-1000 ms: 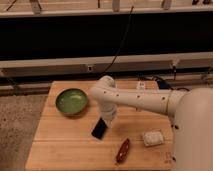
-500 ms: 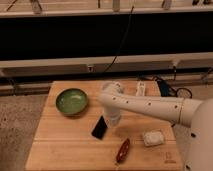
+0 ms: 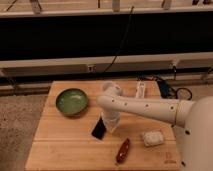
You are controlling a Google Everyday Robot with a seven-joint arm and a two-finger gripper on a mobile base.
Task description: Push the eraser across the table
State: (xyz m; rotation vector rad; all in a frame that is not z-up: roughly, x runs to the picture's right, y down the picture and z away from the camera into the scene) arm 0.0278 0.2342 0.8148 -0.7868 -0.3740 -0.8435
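Observation:
The eraser (image 3: 98,129), a small flat black block, lies near the middle of the light wooden table (image 3: 60,145). My white arm reaches in from the right and bends down over the table's middle. The gripper (image 3: 111,125) hangs at the arm's end, right beside the eraser's right edge, seemingly touching it. The arm hides the gripper's upper part.
A green bowl (image 3: 72,101) stands at the table's back left. A whitish square pad (image 3: 152,137) lies at the right. A dark red elongated object (image 3: 123,150) lies near the front edge. A white object (image 3: 140,90) lies at the back right. Cables run on the floor behind.
The arm has barely moved sideways and the gripper has come down close to the eraser's right side. The eraser has stayed in about the same place.

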